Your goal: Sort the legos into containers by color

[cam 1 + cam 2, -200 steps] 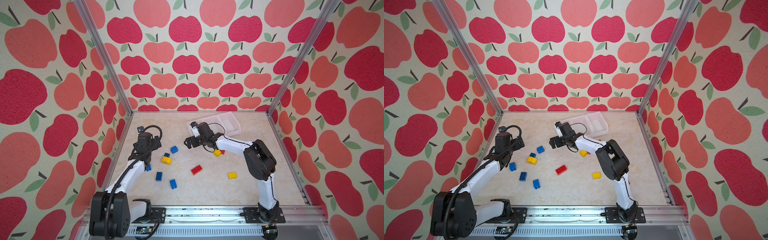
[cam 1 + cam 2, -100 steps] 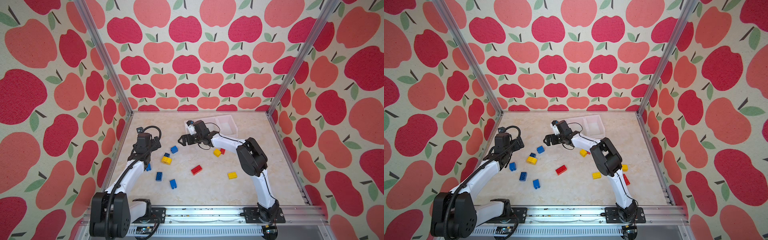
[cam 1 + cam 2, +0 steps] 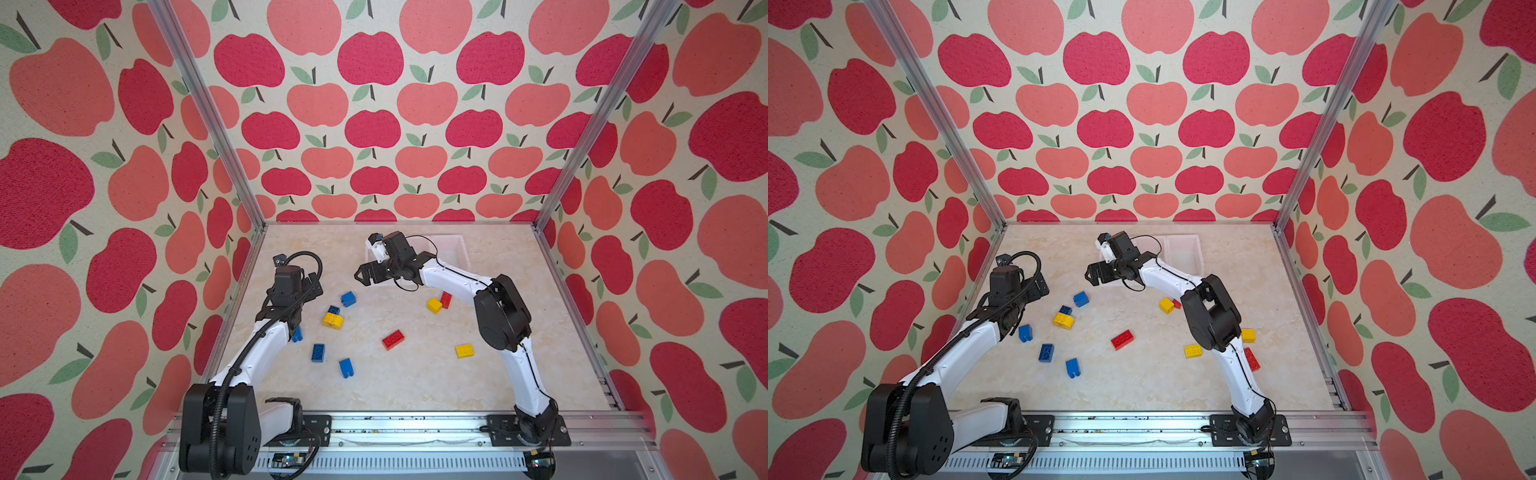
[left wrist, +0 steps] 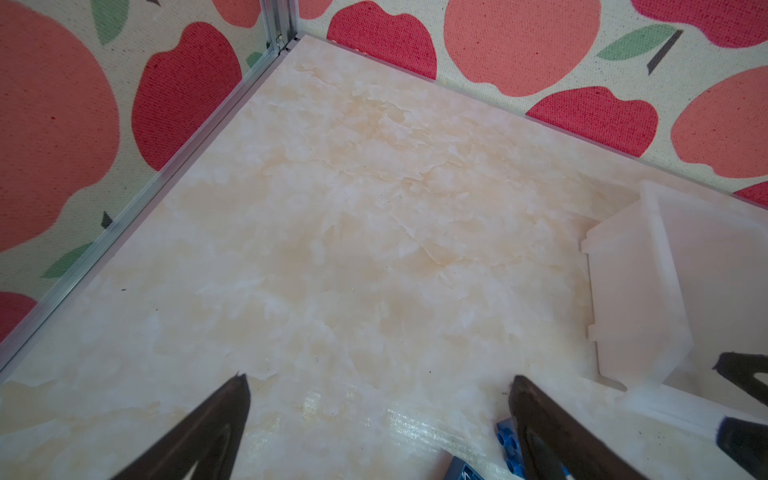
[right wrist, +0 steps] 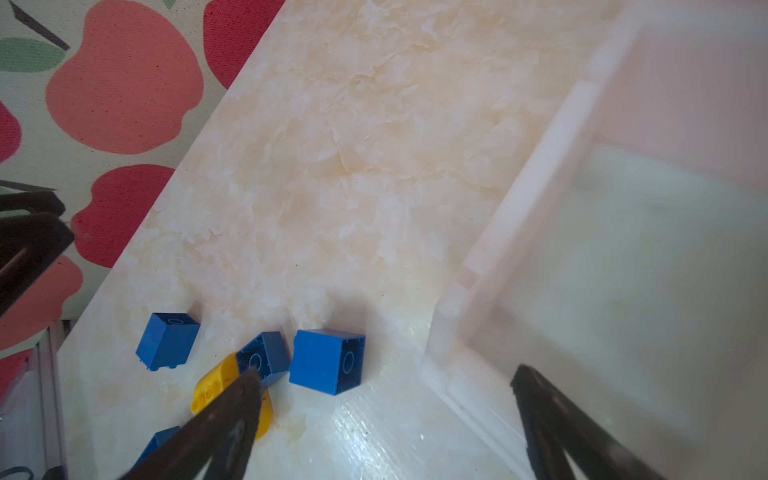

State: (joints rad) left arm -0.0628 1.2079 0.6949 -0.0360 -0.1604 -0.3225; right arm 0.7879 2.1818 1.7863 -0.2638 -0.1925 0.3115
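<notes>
Legos (image 3: 392, 339) lie loose; left pincer (image 4: 378, 378), right pincer (image 5: 384, 372) gape empty

The left arm (image 3: 259, 353) and right arm (image 3: 528, 374) share glossy white link shells and bulky black joint housings. A ribbed black hose (image 3: 218, 415) follows the left; a thin black wire (image 3: 457, 274) traces the right. The left gripper (image 4: 378, 380) has black, tapered fingers (image 4: 540, 428), possibly matte, though blurred.
</notes>
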